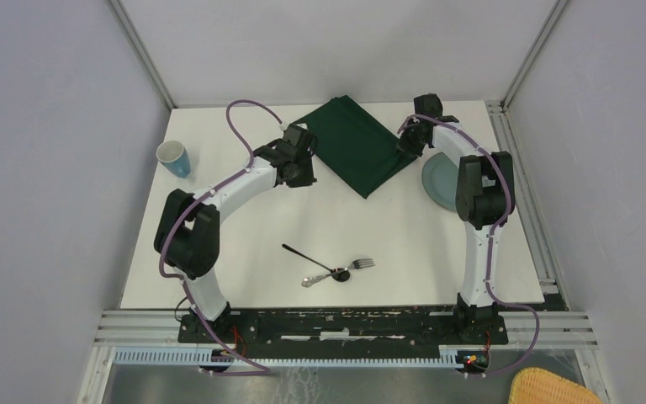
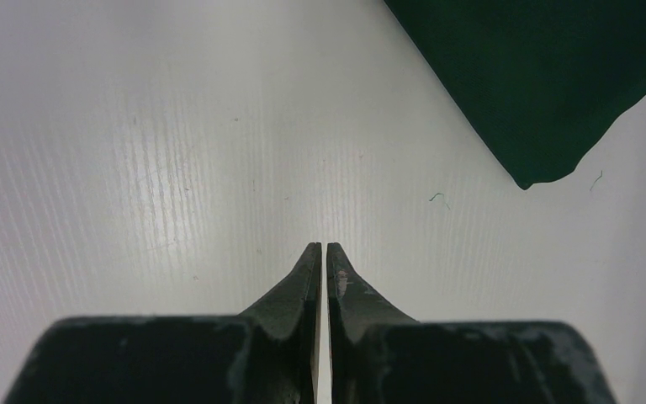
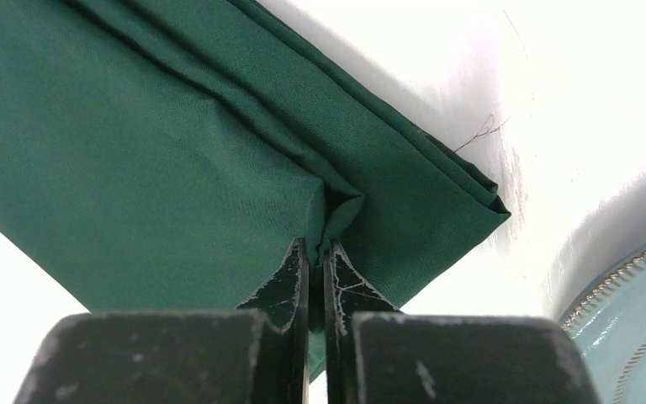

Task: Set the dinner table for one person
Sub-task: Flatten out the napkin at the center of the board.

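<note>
Dinner table (image 1: 404, 236); left fingers (image 2: 307, 282) closed empty, right fingers (image 3: 290, 282) tight on cloth (image 3: 135, 151), wrist-view only

Surfaces: mostly matt, little gloss.
Dinner table (image 1: 244, 244): white, matt, fine ribbed grain seen close up. Cloth (image 1: 357, 143): dk green woven fabric, matt, loose threads at edge. Plate (image 1: 439, 181): pale blue, glossy glaze. Fork (image 1: 362, 263): shiny metal. Fingers (image 3: 284, 282) of right gripper (image 3: 316, 246): black, matt, scuffed w/ pale scratches.
</note>
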Robot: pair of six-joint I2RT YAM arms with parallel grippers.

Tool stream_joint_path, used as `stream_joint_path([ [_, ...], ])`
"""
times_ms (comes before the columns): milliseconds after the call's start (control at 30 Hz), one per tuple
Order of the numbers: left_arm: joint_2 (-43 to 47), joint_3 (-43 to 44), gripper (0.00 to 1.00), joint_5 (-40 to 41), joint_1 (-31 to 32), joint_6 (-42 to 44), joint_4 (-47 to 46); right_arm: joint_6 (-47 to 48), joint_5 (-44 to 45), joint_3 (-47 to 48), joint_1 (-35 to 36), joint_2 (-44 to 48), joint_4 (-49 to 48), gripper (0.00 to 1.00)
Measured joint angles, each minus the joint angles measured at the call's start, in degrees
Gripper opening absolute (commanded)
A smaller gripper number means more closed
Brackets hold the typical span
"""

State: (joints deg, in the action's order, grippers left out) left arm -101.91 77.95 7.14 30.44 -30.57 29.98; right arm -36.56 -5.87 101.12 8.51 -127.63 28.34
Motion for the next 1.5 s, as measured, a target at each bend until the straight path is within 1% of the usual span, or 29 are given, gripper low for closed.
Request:
stream_joint_path([
  [267,0.0,0.1,0.1,0.0,0.0,0.0,0.2,0.4,-0.8,-0.3,0.0,0.0,-0.2,0.0],
  [467,0.2,0.2,0.1,0.9,-0.2,0.0,0.2,1.1,-1.6,-2.4,0.4,1.4,-0.4,0.0],
  [700,2.9,0.3,0.1,2.8,-1.0,0.0,-0.4,3.3,-1.9,-2.9,3.7,6.4,0.6,0.0],
  [933,4.7,1.5,0.1,3.2,-1.4,0.0,-0.5,3.9,-1.8,-3.1,5.9,7.7,1.3,0.0],
  [1033,5.8,1.5,0.15,3.7,-1.7,-0.1,-0.5,3.9,-1.6,-3.6,5.9,7.7,1.4,0.0],
  [1267,7.4,2.3,0.18,4.9,-3.4,-0.1,-1.3,4.1,-1.4,-4.4,5.7,7.7,1.7,0.0],
  [1367,7.5,2.4,0.26,4.9,-4.5,-0.2,-1.3,4.3,-1.4,-4.5,5.7,7.7,1.8,0.0],
  [1433,7.9,2.2,0.29,4.4,-5.8,-0.4,-1.5,4.5,-1.4,-4.5,5.7,7.7,1.8,0.0],
  [1500,9.9,0.5,0.29,2.6,-8.8,-1.7,-3.1,4.6,-1.4,-4.5,5.7,7.7,1.9,0.0],
])
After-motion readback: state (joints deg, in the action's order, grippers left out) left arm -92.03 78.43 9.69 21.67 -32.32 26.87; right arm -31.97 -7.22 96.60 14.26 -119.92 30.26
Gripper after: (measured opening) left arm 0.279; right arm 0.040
